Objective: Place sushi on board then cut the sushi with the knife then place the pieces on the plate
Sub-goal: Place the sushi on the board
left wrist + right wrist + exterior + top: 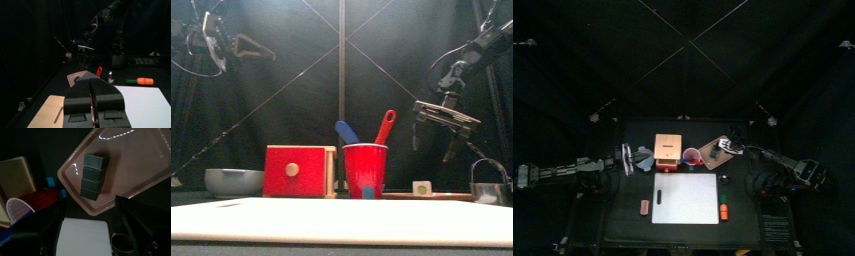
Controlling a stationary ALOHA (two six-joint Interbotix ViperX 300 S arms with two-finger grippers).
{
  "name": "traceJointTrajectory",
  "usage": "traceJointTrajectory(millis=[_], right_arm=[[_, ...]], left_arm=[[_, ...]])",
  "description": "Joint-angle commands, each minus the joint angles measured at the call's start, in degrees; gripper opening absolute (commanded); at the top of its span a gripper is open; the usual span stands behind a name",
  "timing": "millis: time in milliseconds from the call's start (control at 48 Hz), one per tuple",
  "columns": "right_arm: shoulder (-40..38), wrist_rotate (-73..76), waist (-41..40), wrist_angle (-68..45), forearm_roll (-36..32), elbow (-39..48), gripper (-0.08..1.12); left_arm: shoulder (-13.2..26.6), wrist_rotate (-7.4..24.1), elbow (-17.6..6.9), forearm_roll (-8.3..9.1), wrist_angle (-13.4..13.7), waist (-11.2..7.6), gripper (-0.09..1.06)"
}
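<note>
Step one is what's being dealt with here, by the look of it. The sushi roll (pixel 93 175) hasn't been put on the white cutting board (pixel 687 198) yet; it's lying in one piece on the pink tray (pixel 137 155), behind the board's right side. The right gripper (pixel 90 217) is held above it, jaws spread wide, nothing pinched. The left gripper (pixel 91 86) is parked off at the left, jaws pressed together, empty. Next, a drop and a squeeze across the roll's long sides is probably needed, so the blocks aren't split. The red knife (pixel 385 125) and blue knife (pixel 345 132) are sat in the red cup (pixel 365 168).
</note>
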Motion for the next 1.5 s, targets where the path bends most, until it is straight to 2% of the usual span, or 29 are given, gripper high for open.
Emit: traceJointTrajectory(millis=[21, 271, 583, 1021, 1146, 1375, 1500], right_arm=[[2.55, 0.97, 0.09, 1.58, -0.79, -4.57, 1.03], [9.05, 7.56, 1.49, 0.97, -6.06, -7.38, 1.03], [13.01, 14.94, 4.57, 3.43, -12.39, -8.53, 1.03], [18.63, 18.63, 6.33, 3.34, -16.79, -9.67, 1.01], [20.04, 18.46, 6.24, 3.25, -16.79, -10.37, 0.92], [21.36, 18.37, 6.24, 3.34, -17.05, -10.55, 0.63], [20.3, 17.67, 6.24, 4.04, -17.14, -10.55, 0.6]], left_arm=[[0.26, 0.0, -0.88, 0.09, -0.53, 0.44, 0.09], [0.26, 0.0, -0.53, 0.18, -0.53, 0.62, 0.09], [0.35, 0.0, 0.18, 0.18, -0.44, 0.62, 0.09], [0.26, 0.0, 0.88, 0.18, -0.44, 0.62, 0.09], [0.26, 0.0, 0.88, 0.09, -0.44, 0.62, 0.09], [0.26, 0.0, 1.05, 0.09, -0.53, 0.62, 0.09], [0.0, 0.0, 1.14, 0.09, -0.53, 0.62, 0.09]])
